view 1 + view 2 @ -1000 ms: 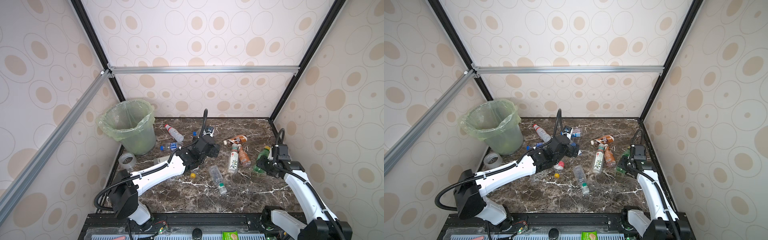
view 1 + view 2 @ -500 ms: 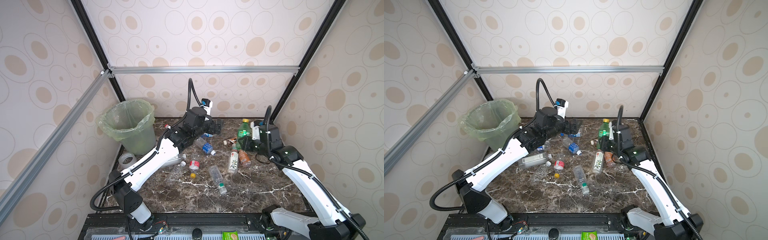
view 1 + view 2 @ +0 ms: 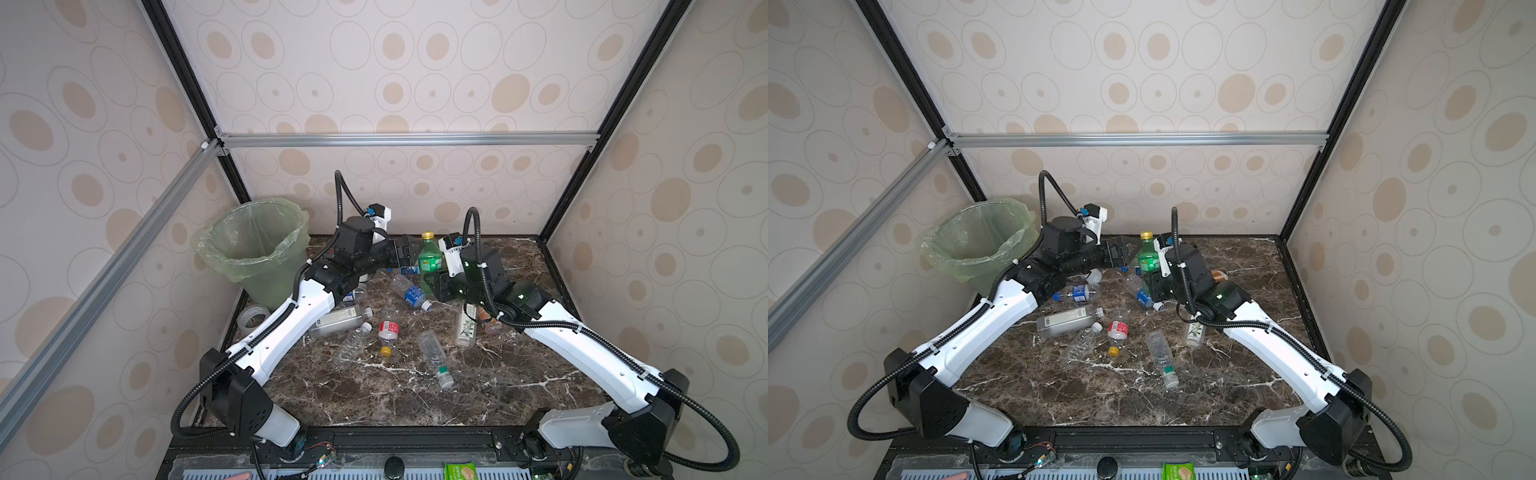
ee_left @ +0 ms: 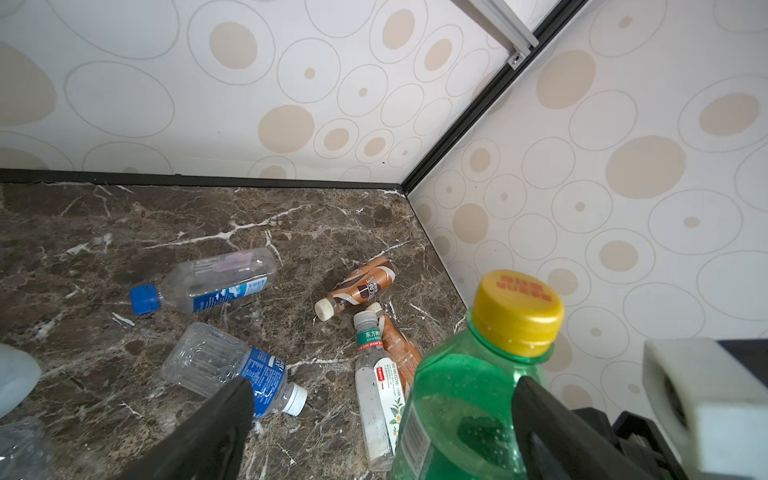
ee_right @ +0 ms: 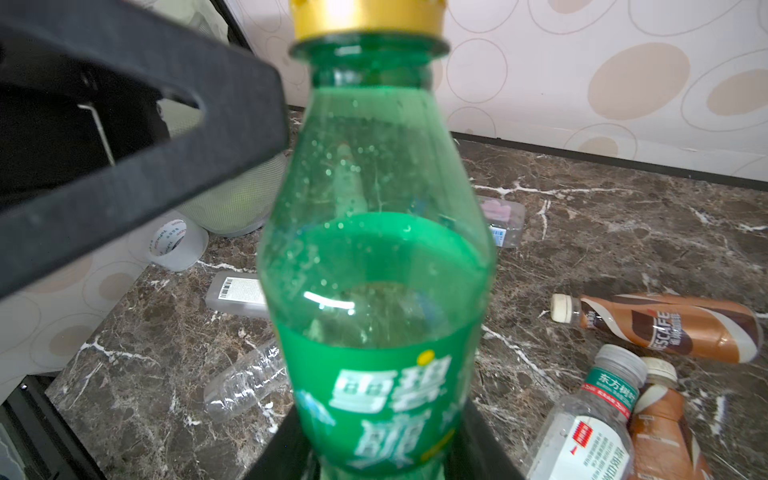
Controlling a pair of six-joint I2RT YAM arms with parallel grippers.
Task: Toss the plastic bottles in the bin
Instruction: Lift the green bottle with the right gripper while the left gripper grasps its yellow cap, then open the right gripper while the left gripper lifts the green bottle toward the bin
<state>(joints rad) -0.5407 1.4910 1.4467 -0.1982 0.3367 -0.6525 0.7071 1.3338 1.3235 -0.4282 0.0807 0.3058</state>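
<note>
Item: green translucent plastic bottle (image 3: 430, 258), yellow cap, upright, raised over the dark marble tabletop (image 3: 478, 386), back middle. Lower body clamped by right gripper (image 5: 380, 453). Around its upper half: left gripper (image 4: 380, 399), jaws apart. The translucent green-lined round bin (image 3: 249, 259) stands nearer that arm.

Bin (image 3: 266, 286) stood at the table's (image 3: 374, 399) rear-left corner; tape roll (image 3: 252, 318) lay just in front of it, by the left wall. Upright bottle (image 3: 430, 257) was at rear centre, off the table, with the left gripper (image 3: 411, 253) at its left and the right gripper (image 3: 433, 283) at its right, on its lower body. Loose bottles (image 3: 388, 330) lay mid-table in front, a few beside the right arm
</note>
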